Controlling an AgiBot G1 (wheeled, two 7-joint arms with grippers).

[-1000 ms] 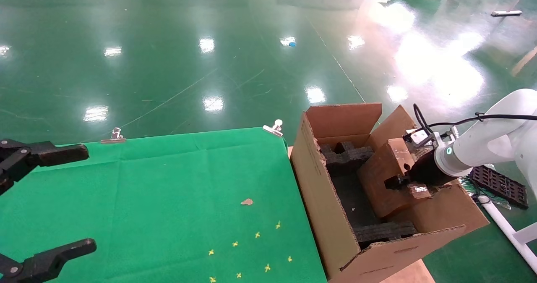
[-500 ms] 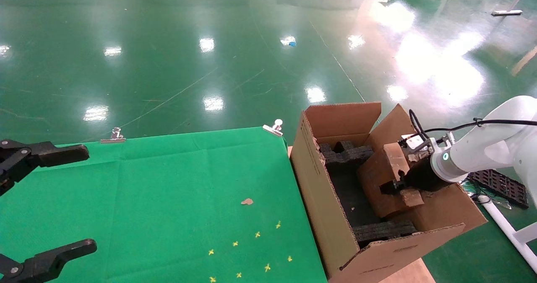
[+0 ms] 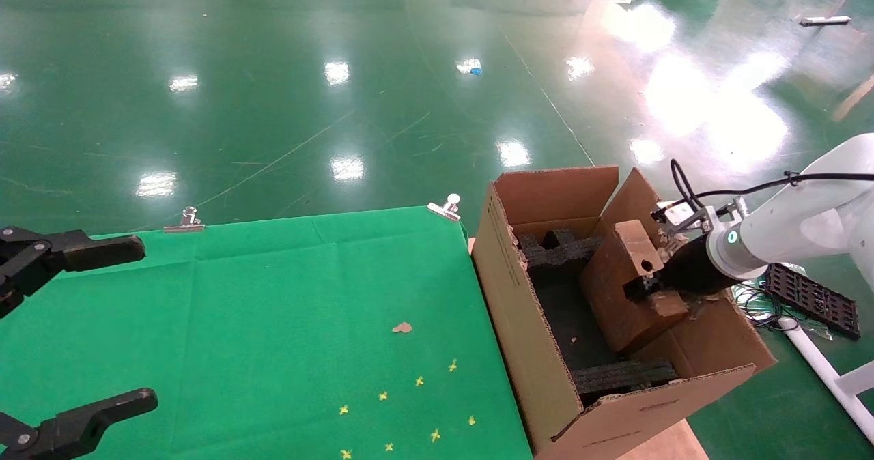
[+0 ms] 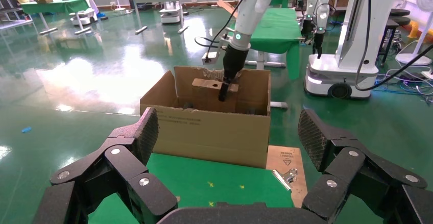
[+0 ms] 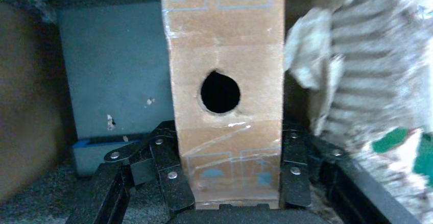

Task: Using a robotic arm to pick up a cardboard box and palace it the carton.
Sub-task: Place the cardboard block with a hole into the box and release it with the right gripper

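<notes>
The left gripper (image 4: 227,180) hangs with its black fingers (image 4: 125,155) spread wide. Beyond them the carton (image 4: 212,119) stands, where the robotic arm (image 4: 255,2) reaches down, its gripper opening to let go of the cardboard box (image 4: 208,87).

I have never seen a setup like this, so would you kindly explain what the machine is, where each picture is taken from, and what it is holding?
This is a two-armed robot. The wide picture comes from a camera on its head; the other two come from cameras on its wrists. The right gripper, on the white robotic arm, is opening its jaws to let go of a slim cardboard box inside the large carton, by the black foam inserts. The right wrist picture shows that box close up, with its round hole. The left gripper hangs open and idle over the green cloth, which metal clips hold on the table.
</notes>
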